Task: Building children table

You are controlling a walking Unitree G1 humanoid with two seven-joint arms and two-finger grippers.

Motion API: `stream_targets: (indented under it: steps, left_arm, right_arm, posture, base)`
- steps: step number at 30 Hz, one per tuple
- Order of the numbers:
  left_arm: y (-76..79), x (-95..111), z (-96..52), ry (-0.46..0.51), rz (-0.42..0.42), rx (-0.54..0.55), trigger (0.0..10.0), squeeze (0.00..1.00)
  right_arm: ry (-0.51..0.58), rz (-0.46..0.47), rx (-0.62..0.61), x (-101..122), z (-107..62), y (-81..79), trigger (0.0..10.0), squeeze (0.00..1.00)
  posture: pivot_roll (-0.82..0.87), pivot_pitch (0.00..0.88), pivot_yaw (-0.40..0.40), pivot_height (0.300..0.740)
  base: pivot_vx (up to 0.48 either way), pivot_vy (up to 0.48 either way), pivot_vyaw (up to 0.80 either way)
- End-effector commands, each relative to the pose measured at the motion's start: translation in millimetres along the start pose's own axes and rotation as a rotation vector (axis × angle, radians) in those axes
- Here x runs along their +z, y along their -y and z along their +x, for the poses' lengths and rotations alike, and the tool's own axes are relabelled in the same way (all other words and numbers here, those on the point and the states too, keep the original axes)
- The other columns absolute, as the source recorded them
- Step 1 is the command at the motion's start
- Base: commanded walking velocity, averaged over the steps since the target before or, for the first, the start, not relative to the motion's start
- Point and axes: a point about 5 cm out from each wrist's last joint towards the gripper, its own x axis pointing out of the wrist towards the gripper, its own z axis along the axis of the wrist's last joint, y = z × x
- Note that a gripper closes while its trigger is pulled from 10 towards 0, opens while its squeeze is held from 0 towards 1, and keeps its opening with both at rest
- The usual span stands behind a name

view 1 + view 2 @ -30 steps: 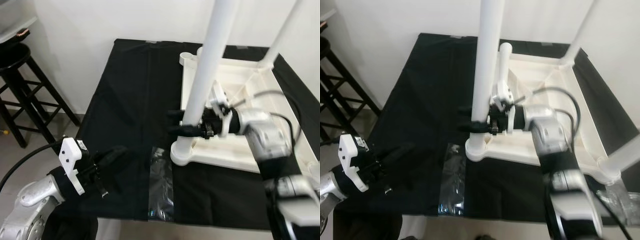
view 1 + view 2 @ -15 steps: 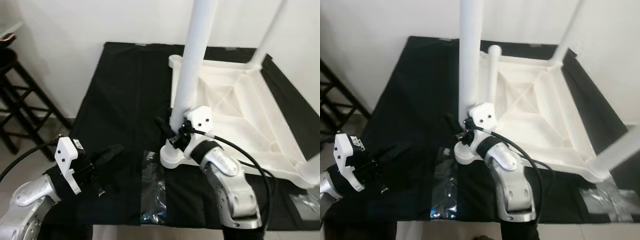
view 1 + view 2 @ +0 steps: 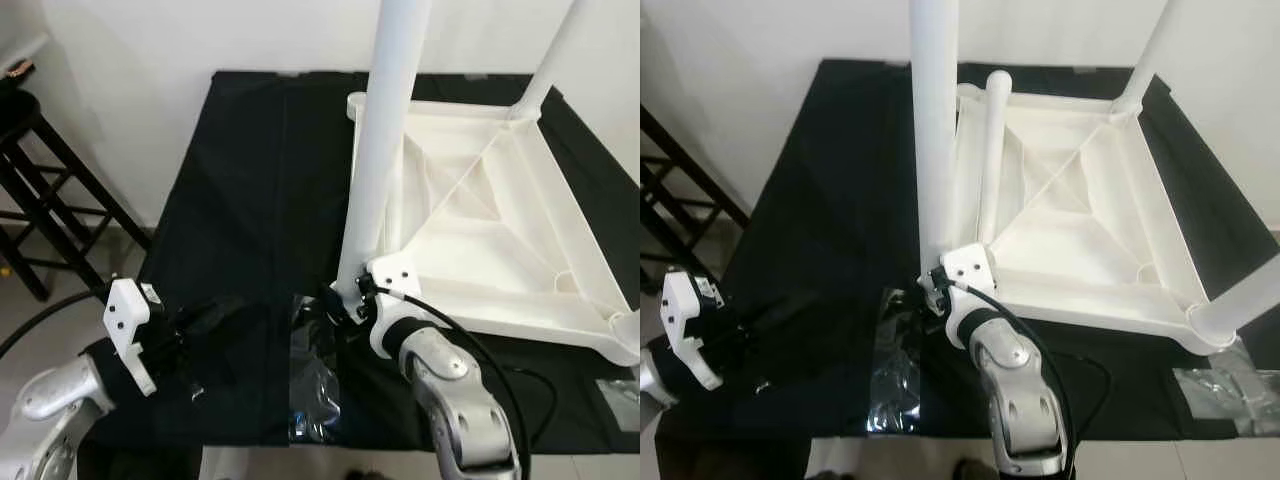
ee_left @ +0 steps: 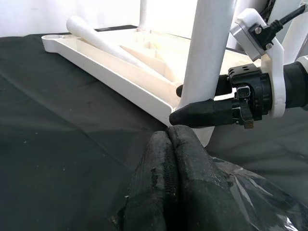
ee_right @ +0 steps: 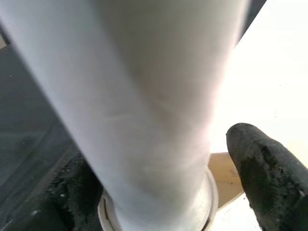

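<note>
Black-draped desk (image 3: 240, 180) carrying upturned white table (image 3: 480, 230); crinkled plastic bag (image 3: 318, 380) lower centre. Right tool (image 3: 335, 305) open around table leg (image 3: 385, 130); left tool (image 4: 168, 159) clenched, lower left.

Black stool (image 3: 35, 190) beside black cloth (image 3: 250, 200)

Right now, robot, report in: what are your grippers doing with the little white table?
Right gripper open round the near table leg, low by its socket. Left gripper shut, idle over the black cloth. Tabletop lies upside down. Plastic bag lies beside the leg's base.
</note>
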Motion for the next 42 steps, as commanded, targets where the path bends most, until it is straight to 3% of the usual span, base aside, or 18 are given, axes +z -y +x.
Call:
stream_targets:
  steps: [1, 6, 10, 16, 17, 18, 19, 20, 21, 23, 24, 25, 27, 28, 30, 32, 35, 42]
  left_arm:
    - [0.1, -4, -1.6, -0.019, -0.008, -0.002, 10.0, 0.00]
    - [0.6, -3, 0.0, -0.012, -0.010, -0.001, 10.0, 0.00]
    - [1.1, -2, -2.9, -0.043, 0.032, 0.027, 10.0, 0.00]
    - [-0.8, 11, -5.9, -0.024, -0.009, 0.106, 10.0, 0.00]
    - [-1.7, 15, -2.8, 0.000, -0.028, 0.136, 10.0, 0.00]
    - [-2.1, 18, -0.7, 0.015, -0.040, 0.154, 10.0, 0.00]
    - [-0.9, 21, 2.1, 0.044, -0.084, 0.169, 10.0, 0.00]
    - [-0.9, 21, 2.1, 0.044, -0.084, 0.169, 10.0, 0.00]
    - [0.6, 26, 5.2, 0.092, -0.143, 0.191, 10.0, 0.00]
    - [1.8, 29, 6.9, 0.122, -0.183, 0.201, 10.0, 0.00]
    - [7.5, 24, 12.3, 0.191, -0.315, 0.284, 10.0, 0.00]
    - [11.4, 17, 13.9, 0.197, -0.400, 0.315, 10.0, 0.00]
    - [11.4, 17, 13.9, 0.197, -0.400, 0.315, 10.0, 0.00]
    - [15.5, 9, 15.3, 0.174, -0.439, 0.344, 10.0, 0.00]
    - [22.7, 1, 17.0, 0.128, -0.430, 0.337, 10.0, 0.00]
    - [34.7, -7, 20.3, 0.054, -0.358, 0.307, 10.0, 0.00]
    - [40.5, -9, 21.7, 0.030, -0.304, 0.292, 10.0, 0.00]
    - [44.4, -7, 24.9, 0.008, -0.299, 0.273, 10.0, 0.00]
  right_arm:
    - [0.011, 0.000, 0.004, 4, -0.7, 1.1, 10.0, 1.00]
    - [0.046, -0.001, 0.114, 9, -6.4, -3.9, 10.0, 1.00]
    - [0.115, 0.025, 0.280, 11, -29.5, -3.9, 10.0, 1.00]
    - [0.116, 0.047, 0.310, -2, -52.2, -2.8, 10.0, 1.00]
    - [0.118, 0.059, 0.287, -5, -52.6, -1.7, 10.0, 0.93]
    - [0.120, 0.068, 0.270, -6, -52.5, -0.7, 10.0, 0.93]
    - [0.123, 0.084, 0.244, -6, -51.5, 1.7, 10.0, 0.45]
    - [0.123, 0.084, 0.244, -6, -51.5, 1.7, 10.0, 0.45]
    - [0.120, 0.097, 0.212, -8, -49.7, 5.3, 10.0, 0.00]
    - [0.117, 0.105, 0.195, -8, -48.7, 7.8, 10.0, 0.00]
    - [0.123, 0.115, 0.153, -9, -45.0, 14.0, 10.0, 0.00]
    - [0.127, 0.121, 0.149, -9, -44.6, 15.5, 10.0, 0.00]
    - [0.127, 0.121, 0.149, -9, -44.6, 15.5, 10.0, 0.00]
    - [0.130, 0.127, 0.148, -9, -44.3, 16.5, 10.0, 0.00]
    - [0.133, 0.130, 0.147, -9, -44.2, 17.4, 10.0, 0.00]
    - [0.138, 0.135, 0.141, -9, -44.3, 19.5, 10.0, 0.00]
    - [0.142, 0.143, 0.134, -10, -45.0, 22.0, 10.0, 0.00]
    - [0.149, 0.151, 0.105, -11, -42.5, 28.1, 10.0, 0.00]
  posture:
    - [0.10, 0.173, -0.036, 0.740]
    - [0.09, 0.172, -0.040, 0.740]
    - [0.04, 0.174, -0.037, 0.740]
    - [0.01, 0.173, -0.030, 0.740]
    - [0.01, 0.169, -0.024, 0.740]
    - [0.01, 0.169, -0.024, 0.740]
    - [0.01, 0.167, -0.024, 0.740]
    - [0.01, 0.167, -0.024, 0.740]
    - [0.01, 0.164, -0.023, 0.740]
    - [0.01, 0.164, -0.023, 0.740]
    - [0.01, 0.151, -0.022, 0.740]
    - [0.01, 0.150, -0.023, 0.740]
    - [0.01, 0.150, -0.023, 0.740]
    - [0.01, 0.150, -0.023, 0.740]
    - [0.01, 0.145, -0.026, 0.740]
    - [0.00, 0.140, -0.028, 0.740]
    - [0.00, 0.136, -0.031, 0.740]
    - [0.00, 0.133, -0.032, 0.740]
  base:
    - [0.000, 0.000, 0.00]
    - [0.000, 0.000, 0.00]
    - [0.000, 0.000, 0.00]
    - [0.000, 0.000, 0.00]
    - [0.000, 0.000, 0.00]
    - [0.000, 0.000, 0.00]
    - [0.000, 0.000, 0.00]
    - [0.000, 0.000, 0.00]
    - [0.000, 0.000, 0.00]
    - [0.000, 0.000, 0.00]
    - [0.000, 0.000, 0.00]
    - [0.000, 0.000, 0.00]
    - [0.000, 0.000, 0.00]
    - [0.000, 0.000, 0.00]
    - [0.000, 0.000, 0.00]
    - [0.000, 0.000, 0.00]
    - [0.000, 0.000, 0.00]
    - [0.000, 0.000, 0.00]
